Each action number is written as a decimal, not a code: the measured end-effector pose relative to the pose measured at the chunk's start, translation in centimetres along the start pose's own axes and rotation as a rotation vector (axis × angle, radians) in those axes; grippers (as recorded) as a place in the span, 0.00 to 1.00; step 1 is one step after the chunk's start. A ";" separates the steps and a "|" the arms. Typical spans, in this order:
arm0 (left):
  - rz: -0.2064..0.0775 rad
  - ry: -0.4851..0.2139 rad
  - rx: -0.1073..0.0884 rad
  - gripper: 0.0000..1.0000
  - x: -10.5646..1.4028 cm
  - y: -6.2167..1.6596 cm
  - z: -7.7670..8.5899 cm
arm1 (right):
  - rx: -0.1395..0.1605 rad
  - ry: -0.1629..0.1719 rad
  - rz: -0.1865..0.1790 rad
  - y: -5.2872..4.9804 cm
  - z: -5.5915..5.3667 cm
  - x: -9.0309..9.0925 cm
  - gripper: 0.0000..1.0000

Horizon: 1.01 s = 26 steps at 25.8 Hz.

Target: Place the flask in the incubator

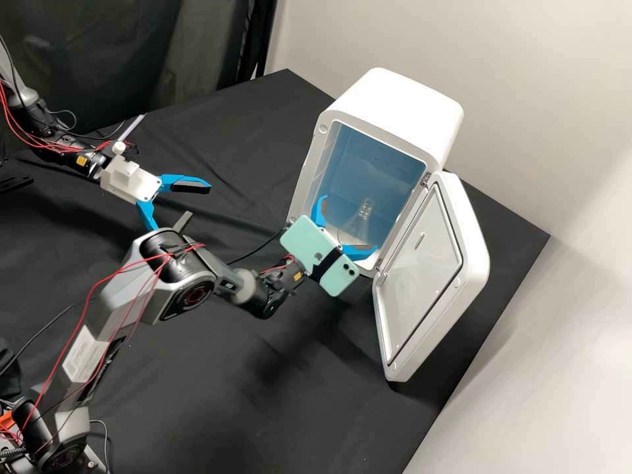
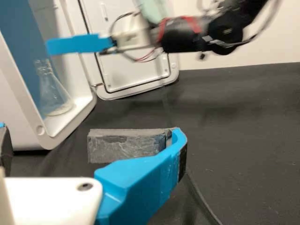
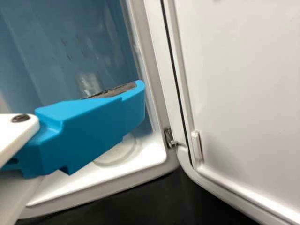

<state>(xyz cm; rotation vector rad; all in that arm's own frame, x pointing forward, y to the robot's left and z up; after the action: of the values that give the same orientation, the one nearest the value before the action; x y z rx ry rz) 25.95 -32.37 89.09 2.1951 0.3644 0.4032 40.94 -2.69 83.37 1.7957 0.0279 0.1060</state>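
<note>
Your left jaws stand apart over the worktop [image 2: 243, 140]; beyond them the flask [image 2: 50, 91] stands inside the incubator [image 2: 70, 124].

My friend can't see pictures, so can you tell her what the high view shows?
A clear flask stands inside a white incubator with its door open. The right gripper sits open at the opening; the left gripper, also open, hangs over the black bench.
</note>
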 end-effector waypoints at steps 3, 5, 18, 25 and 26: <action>0.017 0.016 0.000 1.00 -0.2 -0.13 0.3 | 0.001 0.058 0.038 0.9 -1.0 -3.1 1.00; 0.023 0.027 -0.012 1.00 -0.5 -0.27 0.3 | 0.006 0.056 0.037 0.8 -1.2 -4.6 1.00; 0.101 -0.040 -0.062 1.00 -1.9 -0.59 0.7 | 0.001 -0.047 0.095 0.9 -2.8 -11.8 1.00; 0.119 -0.042 -0.073 1.00 -2.0 -0.52 0.6 | 0.040 -0.045 0.127 1.6 -3.5 -13.5 1.00; 0.119 -0.042 -0.073 1.00 -2.0 -0.52 0.6 | 0.045 -0.044 0.130 1.6 -3.5 -13.6 1.00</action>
<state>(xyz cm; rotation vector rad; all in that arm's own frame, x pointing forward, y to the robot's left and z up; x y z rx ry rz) 24.29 -33.30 87.99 2.1568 0.1937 0.4282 26.99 -0.66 84.95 1.8439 -0.1191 0.1602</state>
